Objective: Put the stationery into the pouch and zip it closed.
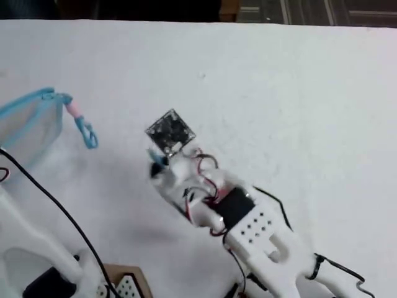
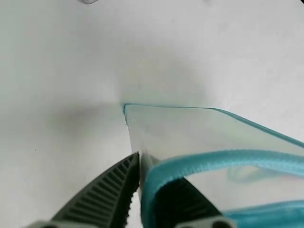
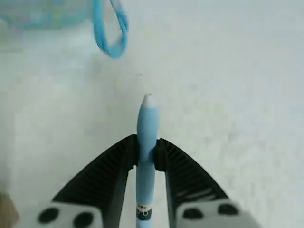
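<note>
The pouch [image 1: 31, 124] is clear plastic with blue trim and lies at the table's far left. A pink zip pull and a blue loop strap [image 1: 87, 133] hang off its right corner. In the left wrist view my left gripper [image 2: 140, 164] is shut on the pouch [image 2: 199, 133] at its blue zip edge near a corner. My right gripper [image 1: 158, 171] sits mid-table, to the right of the pouch. It is shut on a light blue pen [image 3: 146, 137] whose pale tip sticks out past the fingers toward the loop strap [image 3: 111, 33].
The table [image 1: 279, 81] is covered in white cloth, with its far edge along the top of the high view. A black cable [image 1: 56, 205] runs from the left arm across the lower left. A brown block [image 1: 127, 279] sits at the near edge.
</note>
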`<action>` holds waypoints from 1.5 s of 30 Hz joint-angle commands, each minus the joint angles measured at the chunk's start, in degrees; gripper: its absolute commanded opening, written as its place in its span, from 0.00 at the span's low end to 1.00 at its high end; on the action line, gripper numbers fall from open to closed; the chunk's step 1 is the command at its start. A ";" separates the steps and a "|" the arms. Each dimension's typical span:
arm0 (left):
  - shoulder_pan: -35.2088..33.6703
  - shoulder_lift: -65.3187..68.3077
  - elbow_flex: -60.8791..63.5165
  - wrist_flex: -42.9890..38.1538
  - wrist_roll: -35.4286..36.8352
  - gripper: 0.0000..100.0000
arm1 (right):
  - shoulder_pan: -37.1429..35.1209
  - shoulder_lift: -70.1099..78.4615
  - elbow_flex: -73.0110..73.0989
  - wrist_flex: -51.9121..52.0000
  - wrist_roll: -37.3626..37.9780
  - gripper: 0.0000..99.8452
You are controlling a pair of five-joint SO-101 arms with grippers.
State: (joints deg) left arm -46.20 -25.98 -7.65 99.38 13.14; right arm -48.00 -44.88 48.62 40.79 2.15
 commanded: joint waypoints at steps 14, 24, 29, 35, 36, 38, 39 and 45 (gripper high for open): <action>0.31 -2.42 -2.81 -0.70 0.18 0.02 | -4.62 12.70 -25.23 -36.00 -5.10 0.02; 0.31 -2.42 -2.73 -0.70 0.18 0.02 | -4.79 31.43 -59.08 -36.00 -5.45 0.02; 0.31 -2.42 -0.97 -1.67 0.18 0.02 | -4.88 35.74 -61.27 -39.43 -11.08 0.02; 0.31 -2.68 0.09 -2.46 0.18 0.02 | -10.15 36.53 -56.00 -39.69 -13.89 0.02; 0.31 -2.68 0.09 -2.46 0.18 0.02 | -10.86 36.53 -54.42 -39.78 -13.89 0.02; 0.31 -2.68 0.09 -2.46 0.18 0.02 | -11.82 36.62 -51.52 -40.57 -13.89 0.02; 0.31 -2.68 0.09 -2.46 0.18 0.02 | -12.09 36.70 -49.85 -41.98 -13.89 0.02; 0.31 -2.68 0.09 -2.46 0.18 0.02 | -11.21 36.97 -36.57 -53.23 -13.54 0.02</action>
State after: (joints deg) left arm -46.20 -25.98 -6.86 98.33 13.14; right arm -59.69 -7.78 7.91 -7.91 -11.12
